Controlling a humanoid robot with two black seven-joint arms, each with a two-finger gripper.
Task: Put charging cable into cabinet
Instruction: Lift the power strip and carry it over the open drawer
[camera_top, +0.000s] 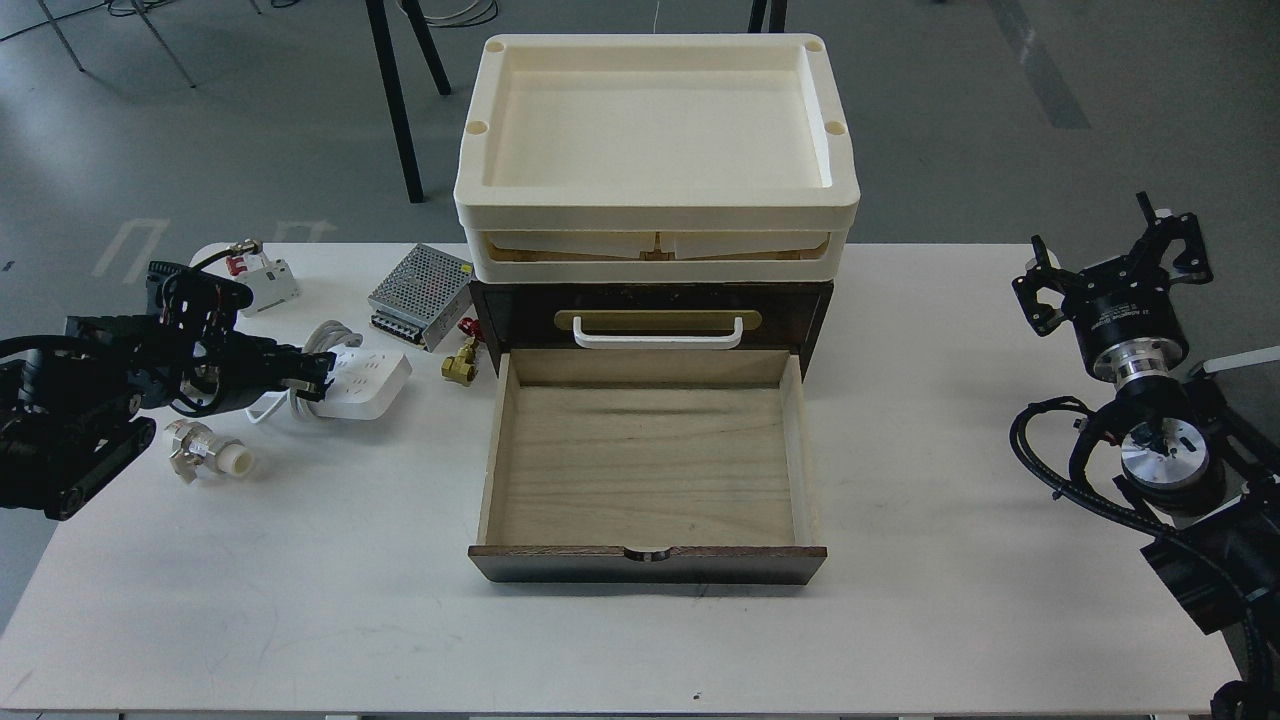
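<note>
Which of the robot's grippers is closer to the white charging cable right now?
The left. The left gripper is right at the charging cable's left end, by its wrapped cord. The right gripper is far off across the table, beyond the open drawer.

The cabinet (652, 318) stands mid-table (300, 600), its lower drawer (645, 470) pulled out toward the near edge, trays (655, 150) stacked on top. Left of it lie the charging cable (365, 380), a perforated box (420, 295) farther back, and a circuit breaker (265, 285) at far left. A brass fitting (460, 363) sits just beside the cabinet.
</note>
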